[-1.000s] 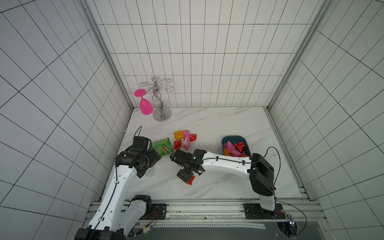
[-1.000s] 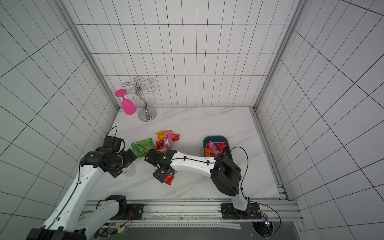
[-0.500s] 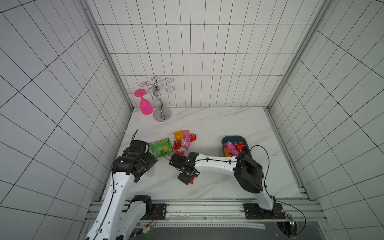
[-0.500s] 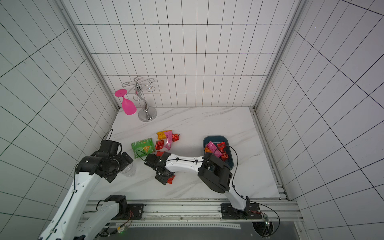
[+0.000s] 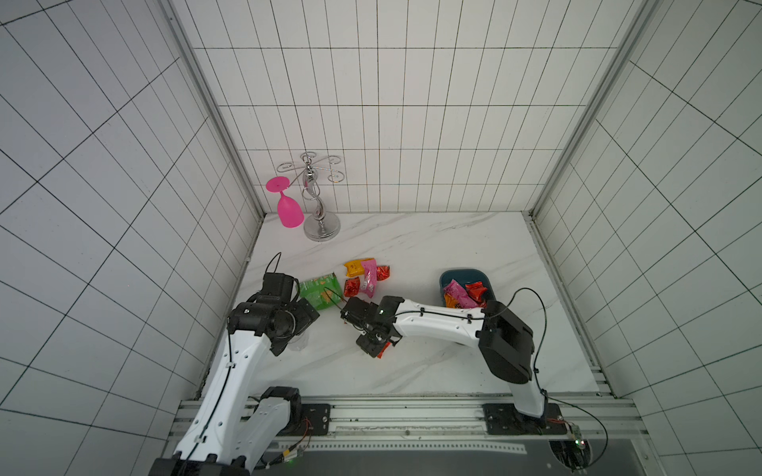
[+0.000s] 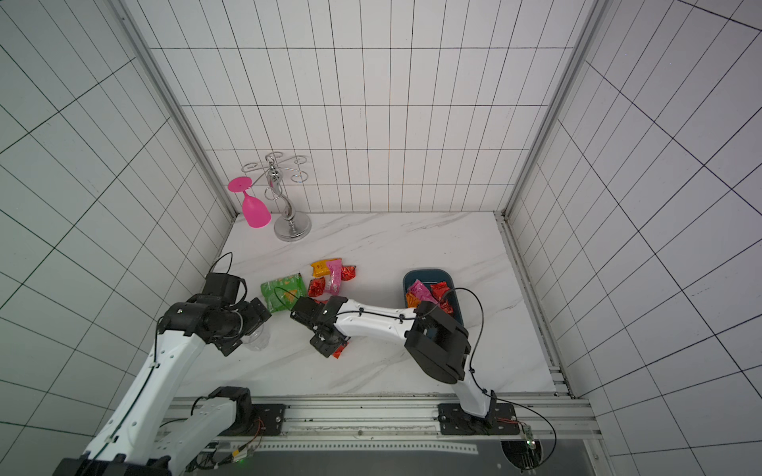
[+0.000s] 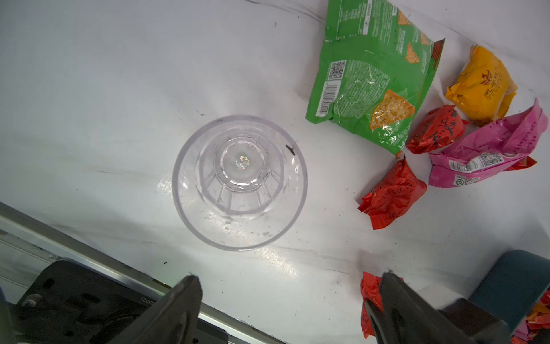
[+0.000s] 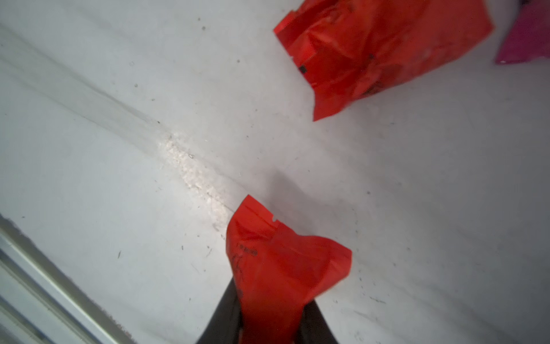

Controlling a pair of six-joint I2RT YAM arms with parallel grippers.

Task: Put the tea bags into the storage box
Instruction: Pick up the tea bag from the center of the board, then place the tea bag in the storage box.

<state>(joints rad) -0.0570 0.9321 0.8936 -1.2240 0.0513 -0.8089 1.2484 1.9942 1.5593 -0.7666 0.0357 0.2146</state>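
Note:
My right gripper (image 5: 373,348) is low over the table's front middle, its jaws shut on a red tea bag (image 8: 276,268) that sticks out past the fingertips (image 8: 226,312). Several loose tea bags lie behind it: an orange one (image 5: 353,268), a pink one (image 5: 368,280) and red ones (image 5: 351,286). The dark teal storage box (image 5: 462,275) stands to the right with pink (image 5: 457,290) and red (image 5: 476,290) tea bags inside. My left gripper (image 7: 290,277) hangs open and empty above a clear cup (image 7: 239,181).
A green snack bag (image 5: 319,290) lies between my left wrist and the loose tea bags. A chrome glass rack (image 5: 317,206) with a pink wine glass (image 5: 288,210) stands at the back left. The metal rail (image 5: 391,416) runs along the front edge.
The right jaws have closed on the red tea bag at the front of the table. The left gripper has stayed open above the cup.

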